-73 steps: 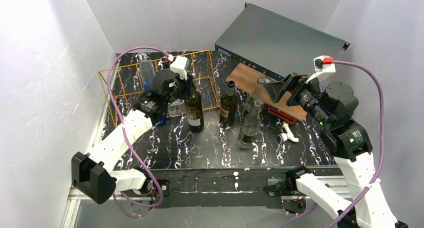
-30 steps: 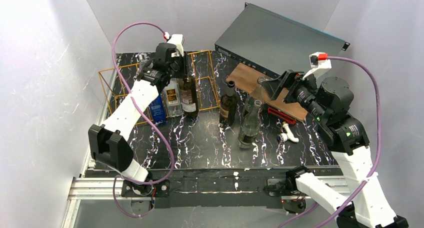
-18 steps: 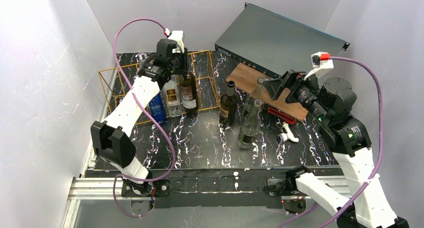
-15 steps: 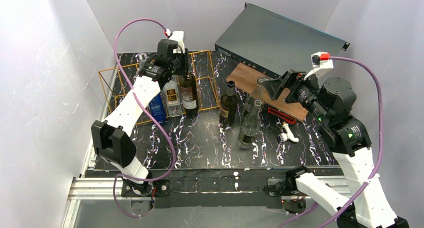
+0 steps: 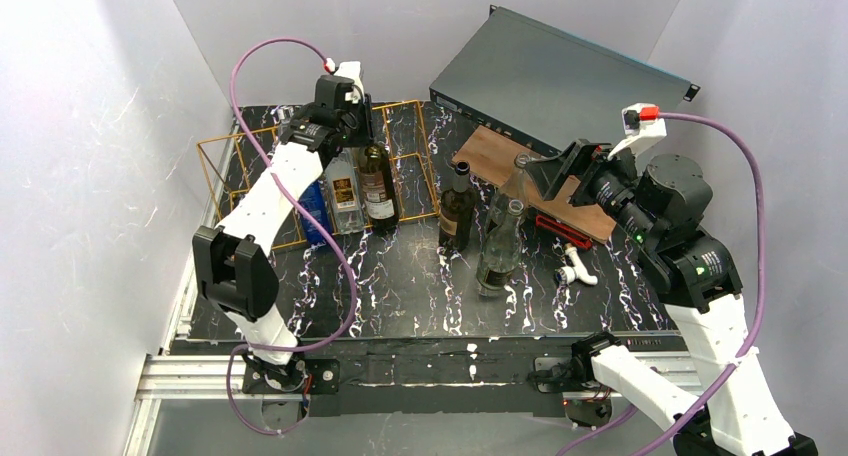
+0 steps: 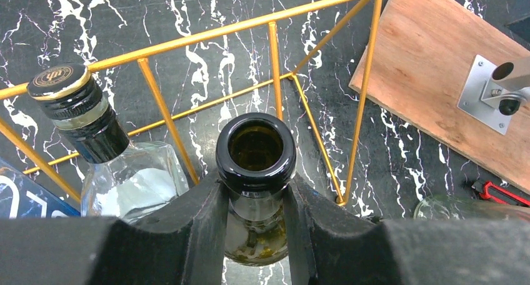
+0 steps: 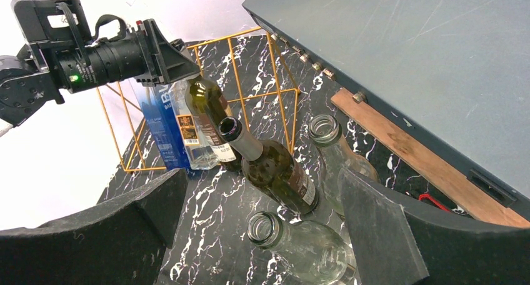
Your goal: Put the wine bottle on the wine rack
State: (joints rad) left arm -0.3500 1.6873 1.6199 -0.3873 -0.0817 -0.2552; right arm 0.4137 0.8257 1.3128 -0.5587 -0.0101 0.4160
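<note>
My left gripper (image 5: 366,141) is shut on the neck of a dark wine bottle (image 5: 377,188), which stands upright in a bay of the orange-gold wine rack (image 5: 222,156). In the left wrist view the fingers (image 6: 200,213) press the bottle (image 6: 255,149) just under its open mouth, with the rack's wires (image 6: 275,57) behind it. In the right wrist view the bottle (image 7: 209,113) stands inside the rack (image 7: 240,44). My right gripper (image 5: 540,181) is open and empty, held above the loose bottles right of the rack.
A clear square bottle (image 5: 345,194) and a blue box (image 5: 314,212) stand in the rack beside the held bottle. A dark bottle (image 5: 457,209) and two clear bottles (image 5: 499,246) stand mid-table. A wooden board (image 5: 495,154), a grey case (image 5: 560,76) and a red tool (image 5: 565,230) lie at the right.
My left arm carried the wine bottle back from just in front of the rack into it, beside the clear bottle. Over the last second it barely moved. The right arm stayed still.
</note>
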